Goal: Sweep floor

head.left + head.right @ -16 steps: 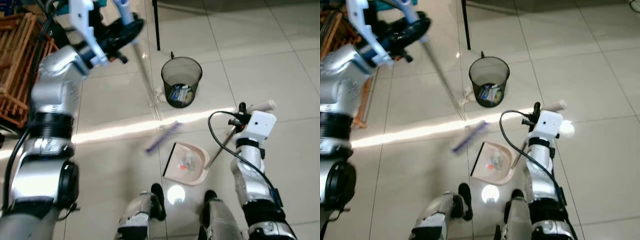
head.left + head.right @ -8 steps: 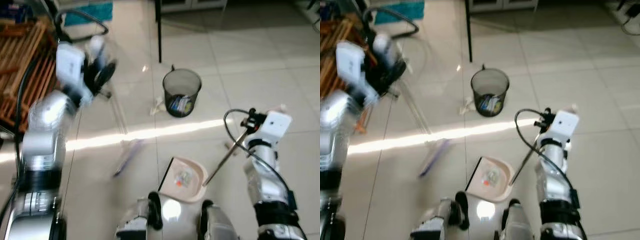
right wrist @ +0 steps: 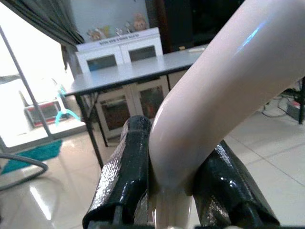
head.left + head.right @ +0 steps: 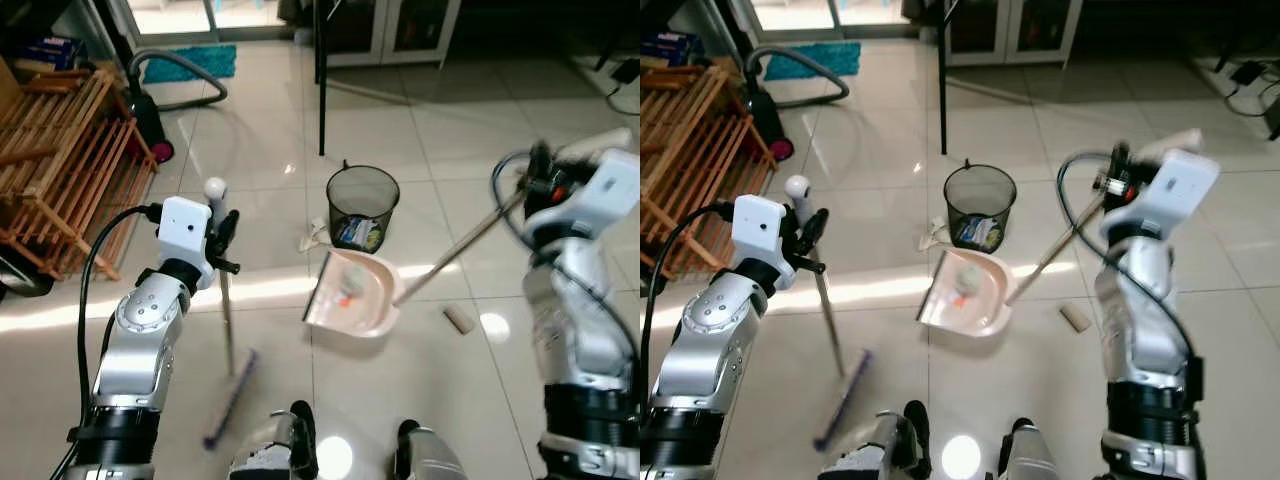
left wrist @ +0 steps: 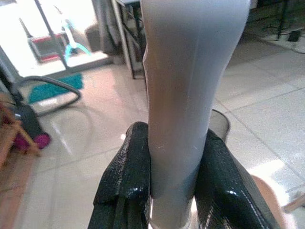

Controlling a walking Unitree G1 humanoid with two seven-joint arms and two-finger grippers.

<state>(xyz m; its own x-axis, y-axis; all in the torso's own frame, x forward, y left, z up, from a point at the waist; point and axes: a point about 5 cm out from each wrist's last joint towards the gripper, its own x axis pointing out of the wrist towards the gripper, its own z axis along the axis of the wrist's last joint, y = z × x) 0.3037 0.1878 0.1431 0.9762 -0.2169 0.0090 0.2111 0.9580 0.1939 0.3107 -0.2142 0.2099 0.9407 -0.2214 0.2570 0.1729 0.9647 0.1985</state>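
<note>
the sweeping looks largely done and the emptying stage is judged to be in hand: a pink dustpan (image 4: 350, 295) is held off the tiled floor (image 4: 450, 400) on its long handle, tilted, just in front of a black mesh wastebasket (image 4: 362, 205), but nothing is seen tipping out yet. a few swept-up scraps, one with a reddish spot, are carried in the pan. the basket already holds some rubbish, blue and pale wrappers by the look of it, and a crumpled pale scrap (image 4: 315, 238) lies on the floor touching its base. a small cork-like piece (image 4: 458, 319) is left on the tiles near the pan, so some sweeping is judged to remain.

the dustpan's handle is clamped between the fingers (image 3: 125, 176) of the right gripper (image 3: 167, 191), raised high on the right. the broom (image 4: 229, 330) is stood nearly upright at the left, its bristle head on the floor, its grey shaft clenched by the left gripper (image 5: 169, 191).
</note>
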